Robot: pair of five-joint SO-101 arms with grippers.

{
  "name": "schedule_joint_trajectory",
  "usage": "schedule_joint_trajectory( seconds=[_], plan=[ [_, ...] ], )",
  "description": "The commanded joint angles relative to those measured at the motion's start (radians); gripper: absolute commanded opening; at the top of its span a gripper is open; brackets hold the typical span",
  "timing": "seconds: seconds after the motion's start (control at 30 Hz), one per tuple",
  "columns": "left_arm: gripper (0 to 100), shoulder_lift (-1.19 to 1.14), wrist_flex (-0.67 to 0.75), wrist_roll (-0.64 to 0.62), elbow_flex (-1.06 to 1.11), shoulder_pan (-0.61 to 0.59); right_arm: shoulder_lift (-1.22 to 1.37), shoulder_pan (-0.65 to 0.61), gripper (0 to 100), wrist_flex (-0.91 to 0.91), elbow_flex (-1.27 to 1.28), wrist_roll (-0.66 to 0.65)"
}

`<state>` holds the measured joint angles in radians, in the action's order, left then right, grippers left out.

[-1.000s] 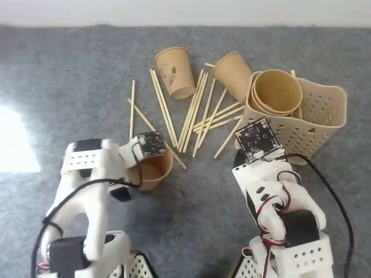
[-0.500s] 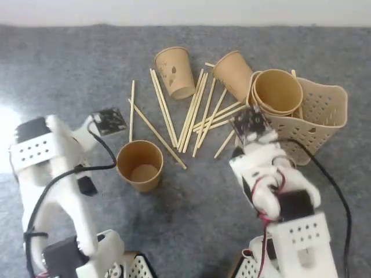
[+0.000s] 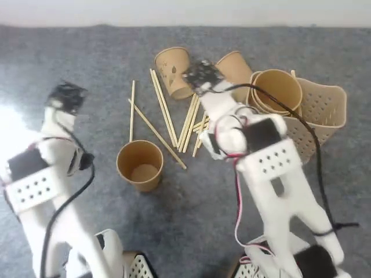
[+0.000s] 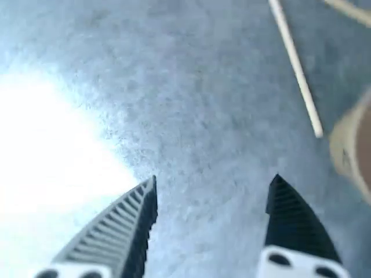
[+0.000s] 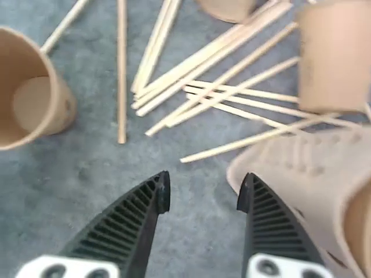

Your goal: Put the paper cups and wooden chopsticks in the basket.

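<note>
Grey, felt-like surface (image 3: pixel 75 52) spreading wide here, fuzzy all over. A bright patch of light (image 3: pixel 13 142) glares at its left edge, and a pale strip (image 3: pixel 174 10) runs along the far edge.

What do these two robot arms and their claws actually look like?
Both arms are chunky white plastic with black motor blocks and hole-dotted plates. The left arm carries a black cable; the right arm has red and black wires. The left claw and right claw have pointed, ribbed fingers.
</note>
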<state>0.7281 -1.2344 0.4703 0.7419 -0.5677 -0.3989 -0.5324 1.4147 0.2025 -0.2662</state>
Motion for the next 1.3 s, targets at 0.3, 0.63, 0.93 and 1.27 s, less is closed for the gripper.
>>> schedule_joint_trajectory(
  seconds=[0.3, 0.63, 0.93, 1.27],
  plan=[
    [29, 0.486, 0.419, -0.646, 0.568, -0.029, 0.234, -0.156, 20.5, 0.031, -0.216, 0.012],
    [29, 0.985, 0.419, -0.574, 0.851, -0.055, 0.364, -0.282, 20.5, 0.074, -0.377, 0.012],
    [29, 1.089, 0.311, -0.537, 0.885, 0.028, 0.400, -0.335, 20.4, 0.071, -0.377, 0.064],
    [29, 1.089, 0.311, -0.534, 0.894, 0.031, 0.578, -0.374, 20.4, -0.001, -0.379, 0.068]
  ],
)
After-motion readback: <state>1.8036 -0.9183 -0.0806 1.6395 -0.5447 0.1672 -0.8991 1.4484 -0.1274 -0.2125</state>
